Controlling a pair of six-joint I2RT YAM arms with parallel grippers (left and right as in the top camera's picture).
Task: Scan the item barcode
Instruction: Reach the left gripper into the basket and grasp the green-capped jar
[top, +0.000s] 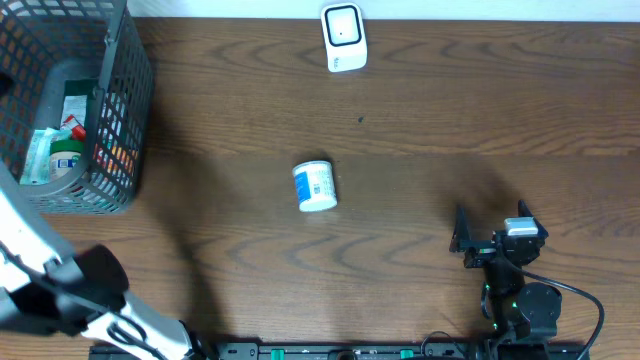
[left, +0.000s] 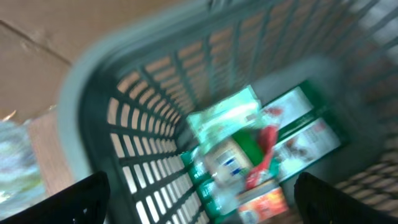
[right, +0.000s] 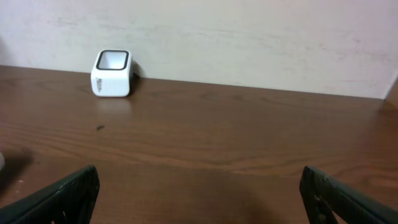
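Observation:
A white tub with a blue label (top: 316, 186) lies on its side in the middle of the wooden table. The white scanner (top: 343, 37) stands at the far edge and shows in the right wrist view as the scanner (right: 112, 73) against the wall. My left gripper (left: 202, 190) hangs open over the grey basket (left: 143, 155), nothing between its fingers. Below it lie a green-and-white packet (left: 227, 115), a bottle (left: 230, 158) and boxes; this view is blurred. My right gripper (top: 490, 228) stands open and empty low over the table at the right, right gripper (right: 199, 183) facing the scanner.
The grey mesh basket (top: 120, 120) fills the far left corner with several packaged goods inside. My left arm (top: 60, 290) crosses the front left corner. A wall runs behind the scanner.

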